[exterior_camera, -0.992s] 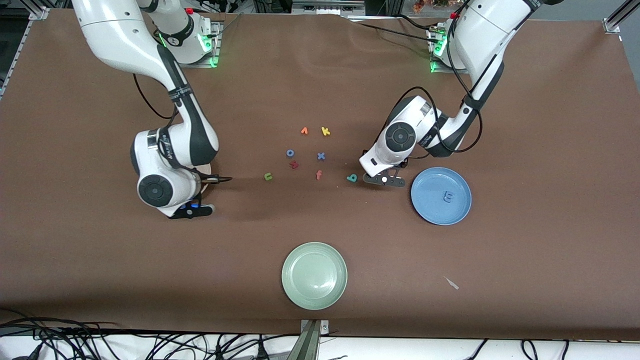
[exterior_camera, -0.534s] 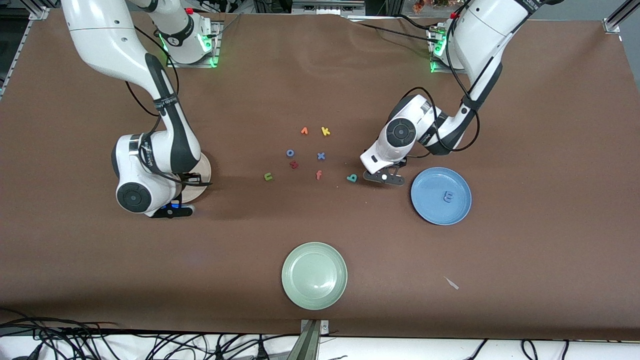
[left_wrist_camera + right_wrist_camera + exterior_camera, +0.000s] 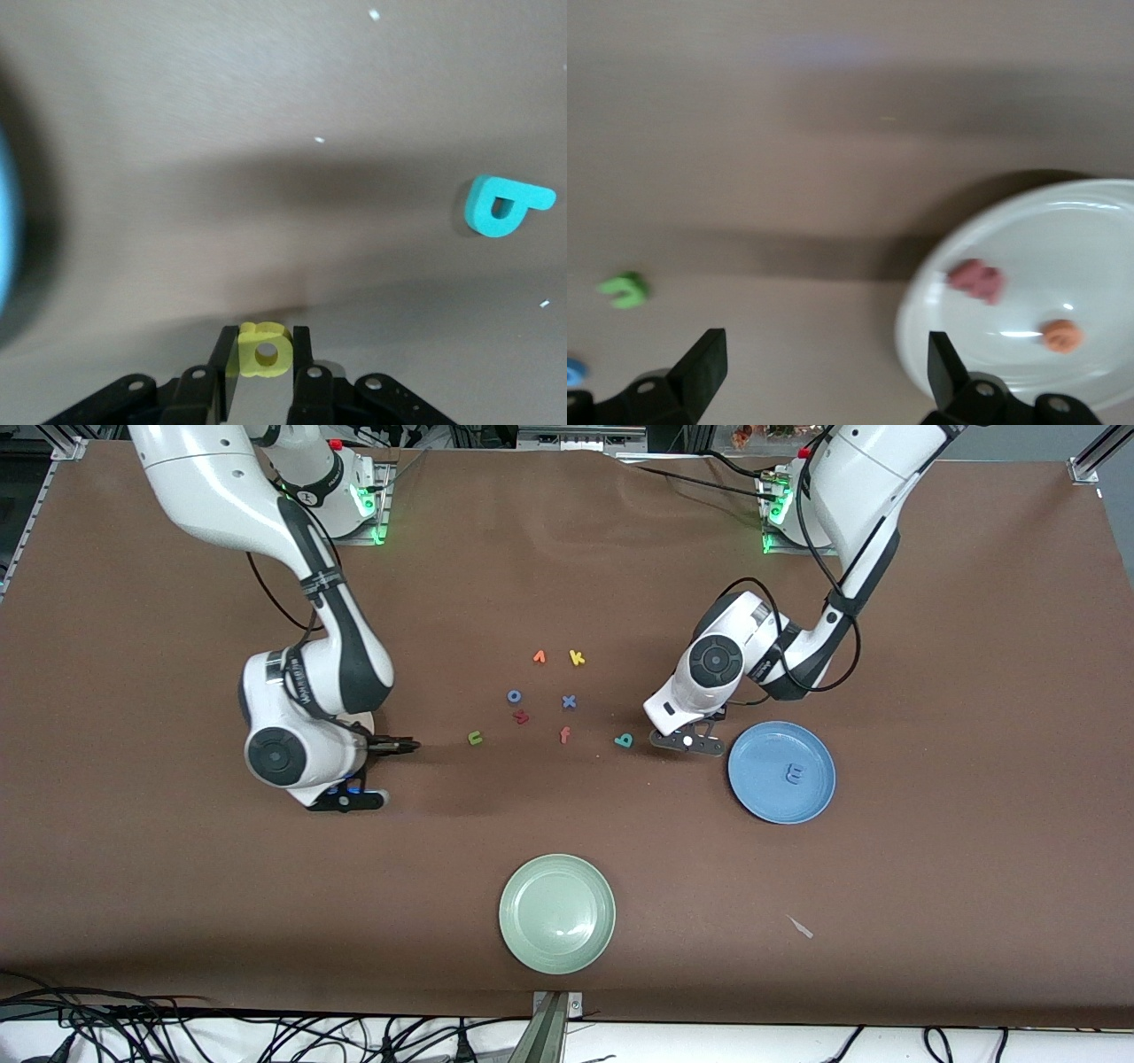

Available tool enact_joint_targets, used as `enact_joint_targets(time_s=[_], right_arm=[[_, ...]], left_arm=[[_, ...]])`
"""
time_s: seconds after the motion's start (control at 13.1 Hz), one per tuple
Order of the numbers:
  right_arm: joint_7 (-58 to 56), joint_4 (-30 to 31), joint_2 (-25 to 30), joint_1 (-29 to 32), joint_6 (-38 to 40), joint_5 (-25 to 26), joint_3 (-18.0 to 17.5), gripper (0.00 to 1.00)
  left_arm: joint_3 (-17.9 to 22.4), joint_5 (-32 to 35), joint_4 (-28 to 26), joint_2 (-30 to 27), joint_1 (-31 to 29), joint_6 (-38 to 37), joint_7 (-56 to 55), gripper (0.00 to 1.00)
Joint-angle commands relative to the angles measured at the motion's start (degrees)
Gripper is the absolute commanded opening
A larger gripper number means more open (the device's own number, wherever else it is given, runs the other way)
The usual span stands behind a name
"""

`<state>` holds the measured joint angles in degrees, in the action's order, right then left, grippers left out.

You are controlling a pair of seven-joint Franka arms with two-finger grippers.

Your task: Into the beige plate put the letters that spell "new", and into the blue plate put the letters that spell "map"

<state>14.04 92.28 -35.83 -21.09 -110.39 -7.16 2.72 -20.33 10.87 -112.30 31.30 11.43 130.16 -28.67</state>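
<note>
My left gripper (image 3: pixel 682 740) is low at the table between the teal p (image 3: pixel 625 740) and the blue plate (image 3: pixel 753 797). It is shut on the yellow a (image 3: pixel 264 350), with the teal p (image 3: pixel 503 205) lying apart from it. The light blue m (image 3: pixel 796 775) lies in the blue plate. My right gripper (image 3: pixel 824 372) is open and holds nothing, just off the beige plate (image 3: pixel 939 354) toward the green n (image 3: pixel 625 289). The pink-red w (image 3: pixel 976 281) and orange e (image 3: pixel 1061 335) lie in that plate. The right arm hides most of the beige plate (image 3: pixel 365 718) in the front view, where the green n (image 3: pixel 476 737) lies on the cloth.
Mid-table lie a yellow k (image 3: pixel 577 657), an orange letter (image 3: pixel 539 657), a blue o (image 3: pixel 515 696), a blue x (image 3: pixel 569 701), a dark red letter (image 3: pixel 521 716) and a red-orange f (image 3: pixel 564 734). A pale green plate (image 3: pixel 557 912) sits near the front edge.
My right arm swung out over the beige plate, then back toward the green n, its gripper opening. My left gripper shut on the yellow a.
</note>
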Motion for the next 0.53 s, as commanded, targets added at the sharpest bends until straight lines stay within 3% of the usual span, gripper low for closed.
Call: enact_joint_targets(time_s=[0.0,0.23,0.46], right_arm=[[8.1,0.9,0.8,-3.2,-3.7,-0.7,-1.2,1.00],[14.3,3.5,0.9,-7.2,-11.5,-0.7,-1.4,1.00],[16.9,9.3,1.4,-7.8,-22.6,-0.6,-3.9,1.00]], left_arm=[[0.2,1.7,6.9,-2.1,-1.3,-13.1,5.1,0.02],[0.2,5.3,8.8,-2.1,-6.3,-15.4,13.7,0.02],[0.1,7.2,9.6,-1.8,-9.6,-15.2,19.2,0.02]])
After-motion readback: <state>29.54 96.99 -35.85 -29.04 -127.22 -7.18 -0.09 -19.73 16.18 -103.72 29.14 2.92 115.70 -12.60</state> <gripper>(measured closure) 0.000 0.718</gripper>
